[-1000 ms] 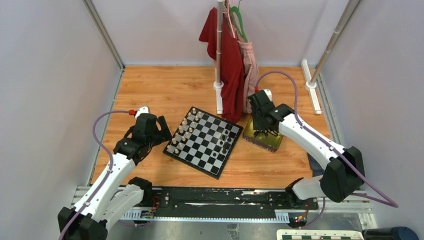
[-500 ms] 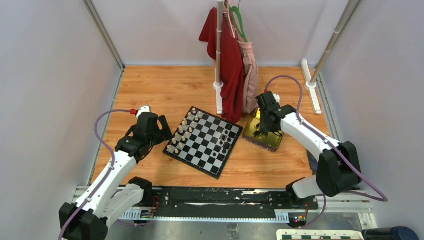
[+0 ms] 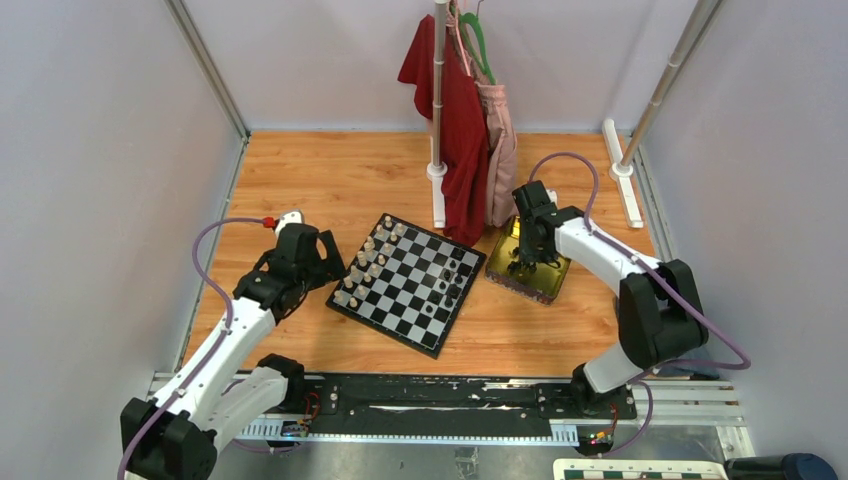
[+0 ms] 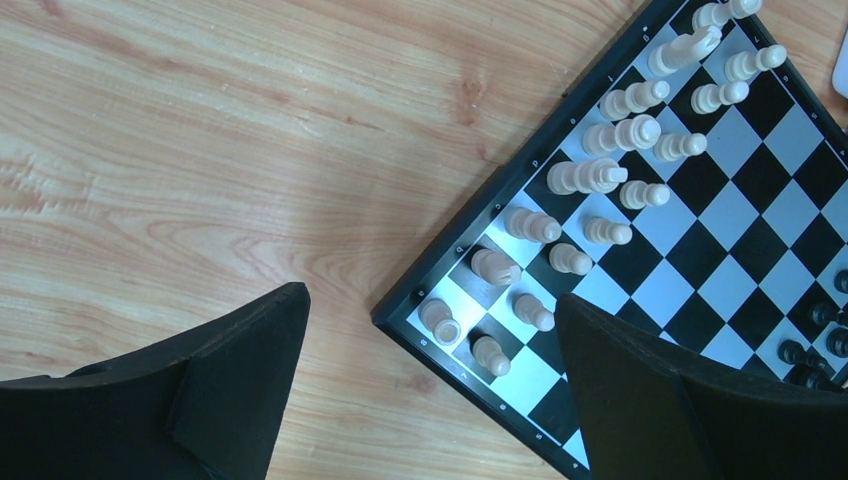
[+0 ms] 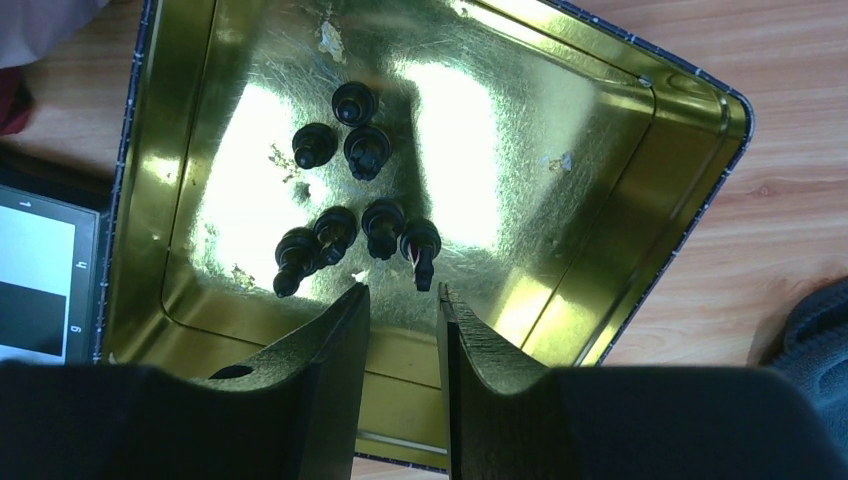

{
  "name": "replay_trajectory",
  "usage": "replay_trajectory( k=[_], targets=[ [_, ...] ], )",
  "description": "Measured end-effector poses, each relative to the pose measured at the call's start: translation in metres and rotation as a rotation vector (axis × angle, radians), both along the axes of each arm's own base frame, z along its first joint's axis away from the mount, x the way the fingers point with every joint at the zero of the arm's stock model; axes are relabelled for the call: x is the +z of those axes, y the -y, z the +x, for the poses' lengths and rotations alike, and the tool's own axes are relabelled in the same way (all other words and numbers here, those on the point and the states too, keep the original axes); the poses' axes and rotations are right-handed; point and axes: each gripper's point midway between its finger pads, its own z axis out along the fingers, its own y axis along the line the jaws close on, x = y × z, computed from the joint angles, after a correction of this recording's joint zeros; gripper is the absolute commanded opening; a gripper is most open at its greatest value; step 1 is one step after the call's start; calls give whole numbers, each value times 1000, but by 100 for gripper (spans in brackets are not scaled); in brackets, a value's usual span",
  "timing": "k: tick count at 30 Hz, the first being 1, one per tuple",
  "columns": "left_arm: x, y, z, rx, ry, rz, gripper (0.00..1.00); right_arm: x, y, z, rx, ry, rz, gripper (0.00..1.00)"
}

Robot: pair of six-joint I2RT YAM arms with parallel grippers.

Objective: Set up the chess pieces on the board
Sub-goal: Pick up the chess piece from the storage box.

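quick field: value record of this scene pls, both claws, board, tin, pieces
left claw: wide open, empty, by the board's white-side corner
right claw: narrowly open, empty, above the tin tray
board: angled on the wooden table
white pieces: standing in two rows along one board edge
black pieces on board: a few, at the opposite edge
tin tray: gold, beside the board
black pieces in tin: seven, loose on its floor
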Motion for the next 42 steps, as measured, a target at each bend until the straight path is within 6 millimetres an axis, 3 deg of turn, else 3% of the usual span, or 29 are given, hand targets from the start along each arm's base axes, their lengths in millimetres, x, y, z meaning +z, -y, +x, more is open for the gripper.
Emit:
replay_trajectory(
  k=[26, 32, 42],
  targets=[
    [-8, 3, 8, 0, -16, 5, 100, -17, -1, 19, 5, -34, 30, 34],
    [-10, 3, 9, 0, -23, 8, 100, -19, -2, 21, 12, -38, 35, 27],
    [-12, 4, 10, 0, -30, 10, 100, -17, -1, 24, 11, -33, 37, 26]
  ],
)
